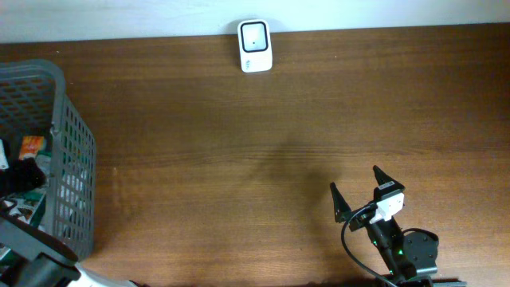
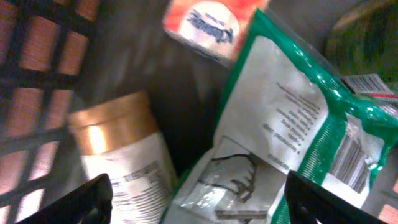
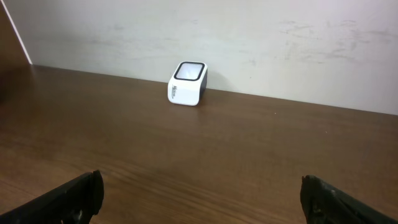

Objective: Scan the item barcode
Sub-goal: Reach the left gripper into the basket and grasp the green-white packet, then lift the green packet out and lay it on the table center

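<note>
Overhead: even, soft light; table (image 1: 239, 143) sharp, with a faint broad shadow right of centre.
Scanner (image 1: 254, 45): white face close to washed out.
Left wrist: dim inside the basket (image 2: 37, 81), everything blurred; dull sheen on the gold cap (image 2: 112, 127), pale glare on the pouch (image 2: 292, 124).
Right wrist: bright wall (image 3: 249, 43), mild softness throughout.

Dark brown wood-grain table (image 1: 239, 159) fills nearly the whole overhead frame. Off-white wall (image 1: 119, 16) is a strip along the top edge. In the right wrist view it takes the upper half, scuffed and smudged. Light is even, with one soft shadow (image 1: 279, 159) mid-frame on the table.
</note>
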Motion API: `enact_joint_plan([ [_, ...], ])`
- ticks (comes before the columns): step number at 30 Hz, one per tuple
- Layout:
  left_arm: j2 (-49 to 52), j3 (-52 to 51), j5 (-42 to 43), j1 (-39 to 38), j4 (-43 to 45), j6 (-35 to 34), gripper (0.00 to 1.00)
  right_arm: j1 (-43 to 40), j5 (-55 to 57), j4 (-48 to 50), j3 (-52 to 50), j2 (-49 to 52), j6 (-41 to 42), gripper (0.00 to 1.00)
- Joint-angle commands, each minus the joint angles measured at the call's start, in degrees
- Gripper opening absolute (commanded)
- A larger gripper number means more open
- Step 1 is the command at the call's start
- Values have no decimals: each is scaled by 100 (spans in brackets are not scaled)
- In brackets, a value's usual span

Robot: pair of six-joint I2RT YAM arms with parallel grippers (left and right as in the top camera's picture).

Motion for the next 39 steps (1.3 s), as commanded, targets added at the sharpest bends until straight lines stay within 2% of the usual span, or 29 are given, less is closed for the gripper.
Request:
enact_joint_plan([
  [1, 103, -42, 509, 28, -101, 92, 80, -31, 4, -85, 9, -39, -22, 98],
  [3, 105, -52, 684, 28, -238, 87, 73, -31, 4, -85, 9, -39, -22, 98],
  [9, 118, -586, 678, 28, -197, 90, 72, -31, 4, -85, 9, -39, -22, 98],
  [14, 116, -629, 702, 28, -177, -249, 53, -31, 4, -85, 9, -39, -22, 98],
  [17, 114, -616, 820, 28, -175, -345, 20, -31, 4, -85, 9, -39, -22, 98],
  [19, 114, -511, 964, 28, -188, -433, 5, -31, 4, -85, 9, -39, -22, 98],
  [20, 111, -437, 1040, 28, -203, -549, 1, -31, 4, -85, 9, -39, -22, 98],
  [25, 111, 446, 1613, 22, -686, -737, 0, -31, 4, -85, 9, -39, -22, 98],
  [32, 4, 2846, 1749, -212, -1751, -1471, 0, -31, 4, -85, 9, -39, -22, 98],
  [36, -337, 3954, 1749, -621, -1923, -2026, 0, -31, 4, -85, 9, -39, -22, 98],
  [39, -704, 4365, 1746, -1126, -1912, -2267, 0, -31, 4, -85, 9, -39, -22, 98],
])
